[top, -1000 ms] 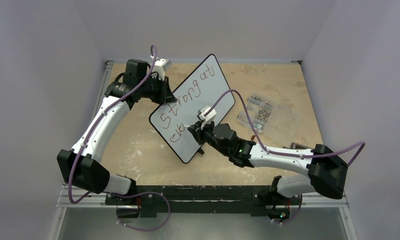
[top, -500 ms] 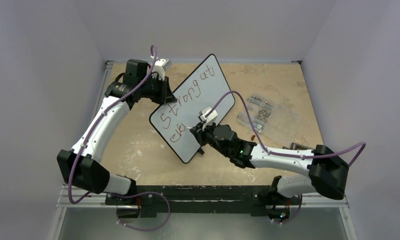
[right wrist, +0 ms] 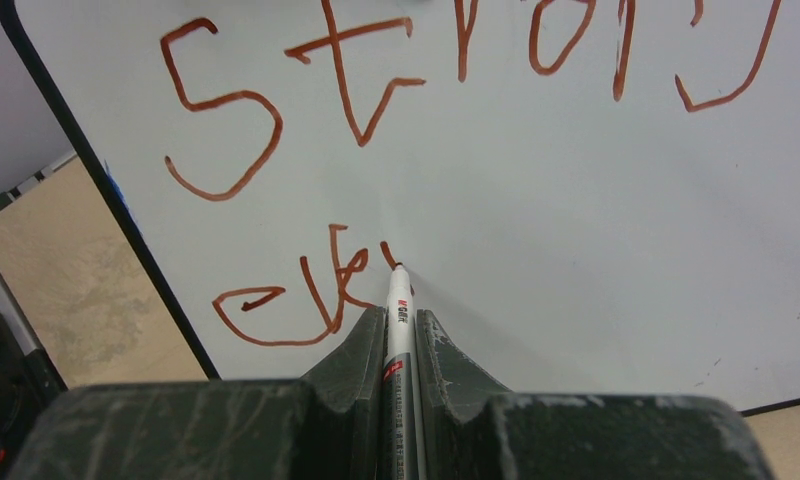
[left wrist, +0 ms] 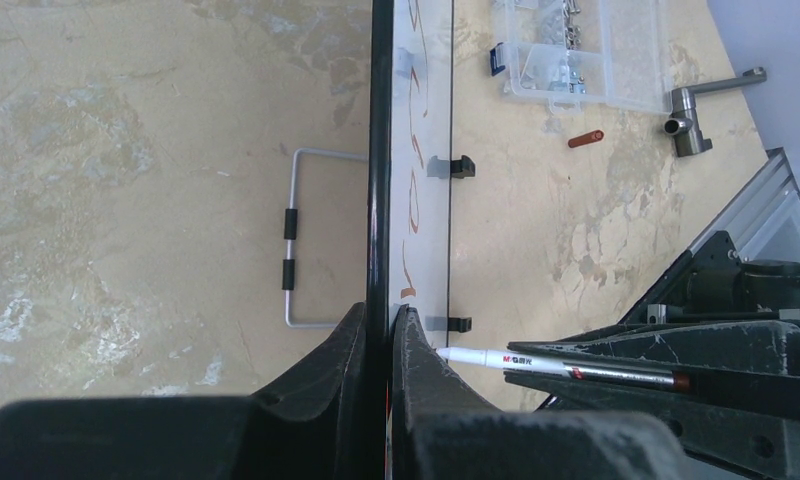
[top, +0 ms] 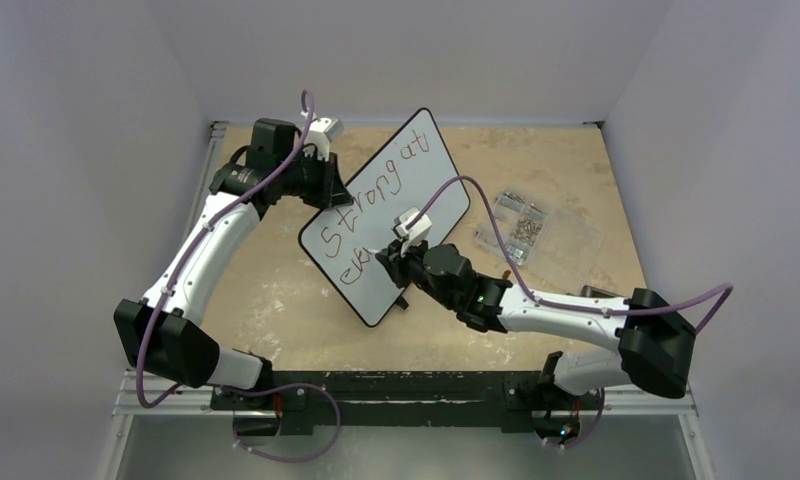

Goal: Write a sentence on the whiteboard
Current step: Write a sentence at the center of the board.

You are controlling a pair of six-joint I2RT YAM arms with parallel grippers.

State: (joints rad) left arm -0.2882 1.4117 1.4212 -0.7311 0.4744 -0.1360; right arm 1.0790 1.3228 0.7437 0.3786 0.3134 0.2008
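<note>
The whiteboard (top: 426, 180) stands tilted on the table, held at its left edge by my left gripper (top: 328, 190), which is shut on its black rim (left wrist: 380, 150). The sentence (top: 371, 200) reads "Strong at" in reddish-brown, with "ek" begun on a second line (right wrist: 306, 300). My right gripper (right wrist: 401, 312) is shut on a red-and-white marker (right wrist: 398, 290). The marker's tip touches the white surface (right wrist: 576, 220) just right of the "k". In the left wrist view, my left gripper (left wrist: 380, 320) clamps the rim and the marker (left wrist: 536, 362) comes in from the right.
A clear plastic box of metal bits (top: 536, 232) lies right of the board. A metal T-handle (left wrist: 691, 110) and a small red cap (left wrist: 584, 139) lie near it. A wire stand (left wrist: 301, 240) lies behind the board.
My right gripper and the marker have barely shifted along the board, at a short stroke after the "k". The left arm and board have not moved.
</note>
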